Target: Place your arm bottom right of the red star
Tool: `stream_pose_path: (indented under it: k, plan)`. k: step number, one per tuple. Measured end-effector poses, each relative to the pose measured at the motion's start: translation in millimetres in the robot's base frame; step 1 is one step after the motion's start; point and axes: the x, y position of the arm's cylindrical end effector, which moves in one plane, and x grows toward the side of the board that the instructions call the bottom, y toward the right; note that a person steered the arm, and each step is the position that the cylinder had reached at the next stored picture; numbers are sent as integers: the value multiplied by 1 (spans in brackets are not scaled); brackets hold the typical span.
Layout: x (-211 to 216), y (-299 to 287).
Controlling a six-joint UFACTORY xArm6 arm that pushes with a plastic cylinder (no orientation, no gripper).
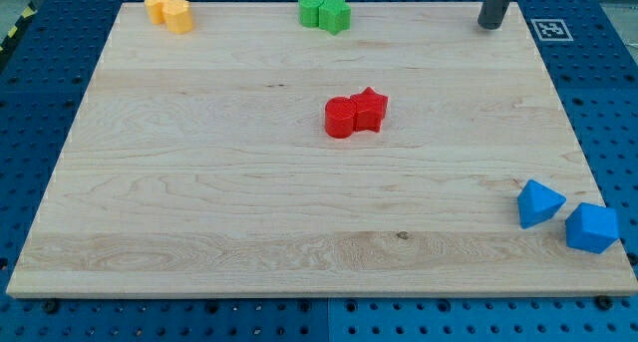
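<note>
The red star lies near the middle of the wooden board, touching a red round block on its left. My tip is at the view's top right, near the board's top edge, far up and to the right of the red star and touching no block.
Two yellow blocks sit together at the top left corner. Two green blocks sit together at the top middle. Two blue blocks lie near the bottom right edge. A marker tag is off the board, top right.
</note>
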Motion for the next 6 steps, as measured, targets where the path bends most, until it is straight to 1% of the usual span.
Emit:
stream_pose_path:
  k: [1, 2, 3, 4, 5, 6]
  plan:
    - [3, -1]
    - [76, -28]
    - [163, -55]
    - [217, -82]
    - [221, -110]
    - [209, -155]
